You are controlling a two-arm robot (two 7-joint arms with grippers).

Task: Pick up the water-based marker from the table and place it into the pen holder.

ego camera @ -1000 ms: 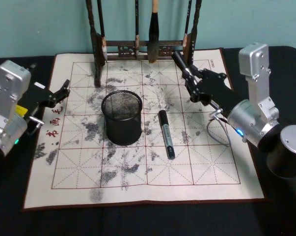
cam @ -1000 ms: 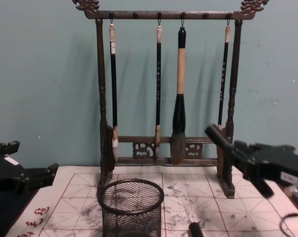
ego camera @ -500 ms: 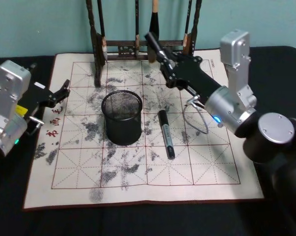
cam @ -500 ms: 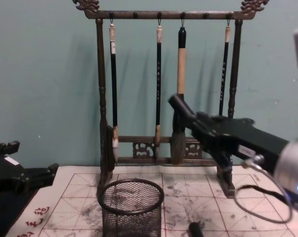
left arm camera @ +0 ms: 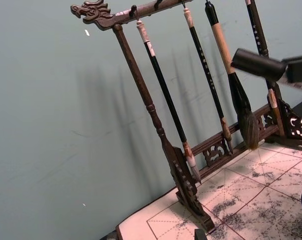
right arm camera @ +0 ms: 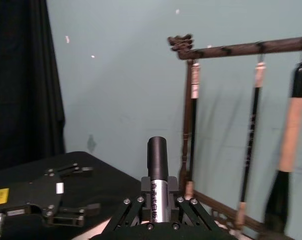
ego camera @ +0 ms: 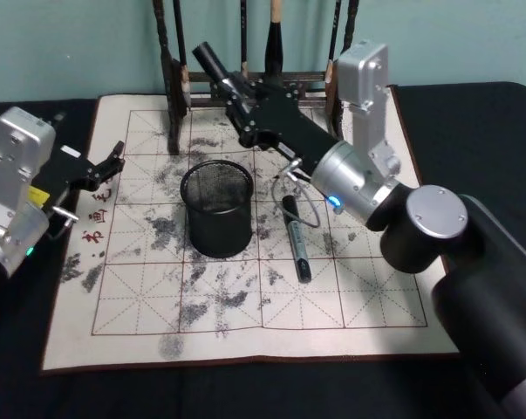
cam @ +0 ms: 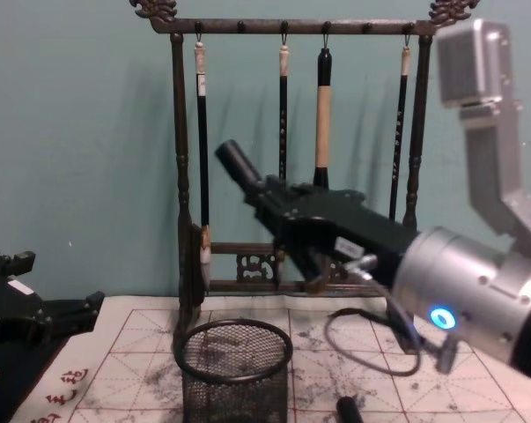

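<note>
Swung left since a sec ago, my R gripper point(ego camera: 235, 89) hangs above & behind the pen holder point(ego camera: 216, 209), clenched on a marker point(ego camera: 207, 59); L gripper point(ego camera: 108, 164) parked at mat's left edge, jaws apart.

Pen holder point(ego camera: 216, 218) — black wire mesh; rack point(cam: 179, 176) — dark wood.

Plain teal wall point(cam: 71, 132) behind right gripper point(ego camera: 230, 87), soft shadows on it. Dark wooden brush rack point(cam: 181, 176) with carved ends stands just behind gripper, close to wall. Four brushes point(cam: 322, 115) hang from its top bar. Below gripper: ink-stained grid mat point(ego camera: 140, 305) on black table point(ego camera: 489, 113). Black curtain point(right arm camera: 20, 75) next to wall, off past gripper's tip.
</note>
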